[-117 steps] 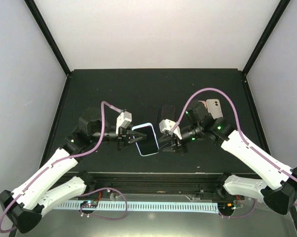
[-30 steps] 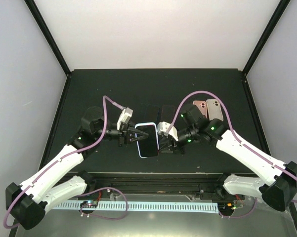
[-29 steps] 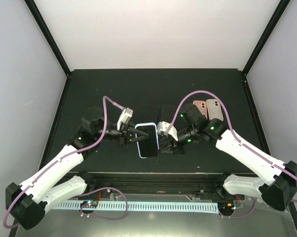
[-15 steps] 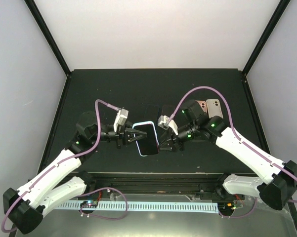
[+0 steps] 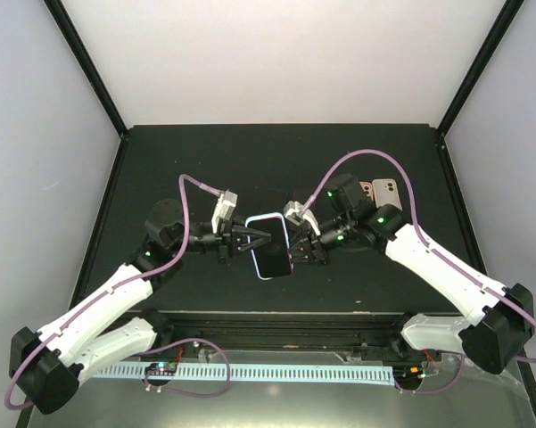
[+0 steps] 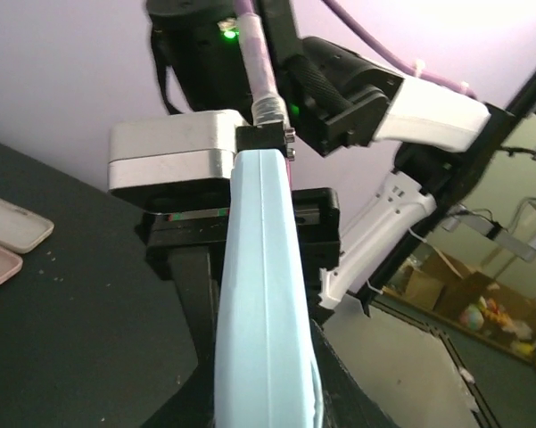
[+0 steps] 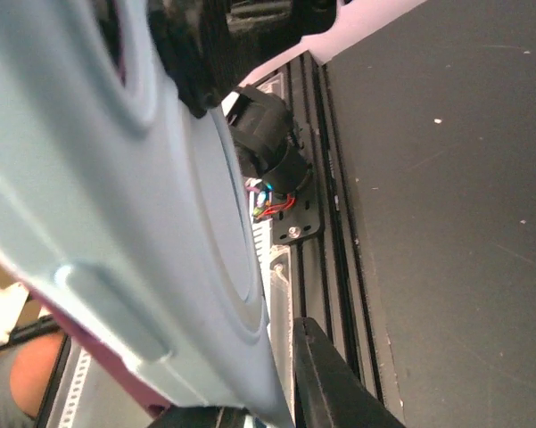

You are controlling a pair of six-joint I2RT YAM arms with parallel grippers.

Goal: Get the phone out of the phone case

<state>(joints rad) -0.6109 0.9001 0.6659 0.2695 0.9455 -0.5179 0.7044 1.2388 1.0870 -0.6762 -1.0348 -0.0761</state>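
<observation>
Count: one phone [image 5: 272, 242] is sitting in one light-blue phone case [image 6: 263, 294]. Two more are lying side by side near the far right corner of the surface [image 5: 205, 160]: pink case [image 5: 366, 190], white case [image 5: 389, 191]. Two arms are reaching in: left arm [image 5: 107, 299], right arm [image 5: 437, 267].

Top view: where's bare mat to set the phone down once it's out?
Free: far strip of the mat along the back edge; far-left corner beyond the left arm. Crowded: centre, left tool and right tool flanking the cased phone; far right, pink case and white case.
</observation>
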